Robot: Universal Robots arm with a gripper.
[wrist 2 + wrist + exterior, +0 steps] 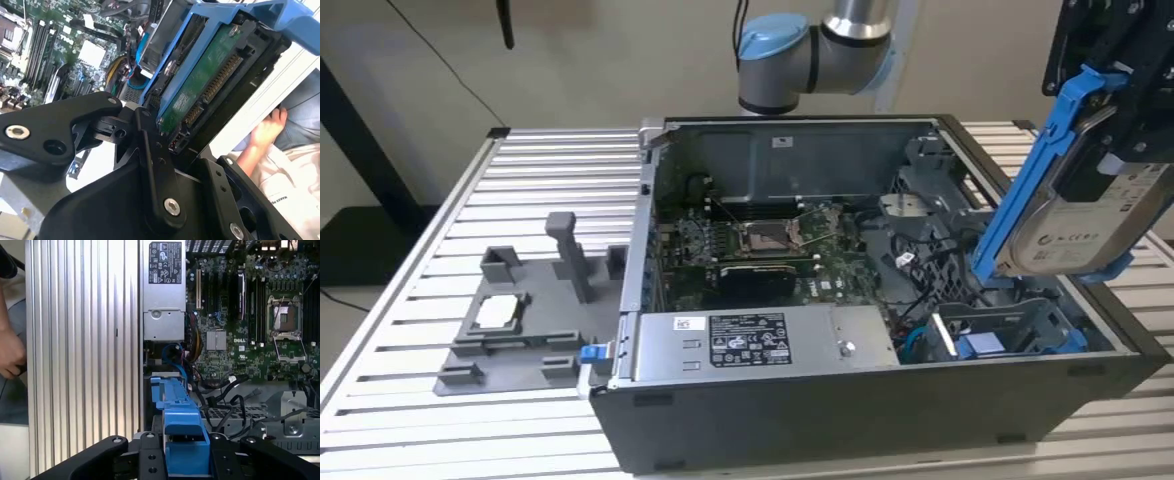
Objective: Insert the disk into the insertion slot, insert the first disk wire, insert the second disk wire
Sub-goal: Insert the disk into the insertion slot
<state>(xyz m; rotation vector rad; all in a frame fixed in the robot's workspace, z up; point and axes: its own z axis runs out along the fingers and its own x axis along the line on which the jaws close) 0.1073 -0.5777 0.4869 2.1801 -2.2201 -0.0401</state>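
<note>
Ribbed metal table [440,200], and on it the open dark-grey steel case [854,430]. High on the exterior view's right your flat silver disk [1081,225], blue plastic frame, hangs tilted, clear above the boxy insertion slot [1014,320]. The black gripper [1105,140] is clamped on it.

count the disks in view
1: the disk, held in the gripper, tilted above the slot at the exterior view's right end of the case. Others may be hidden inside the case.

Blue-framed disk [1091,215] tilted, aloft above insertion slot [1014,315].
</note>
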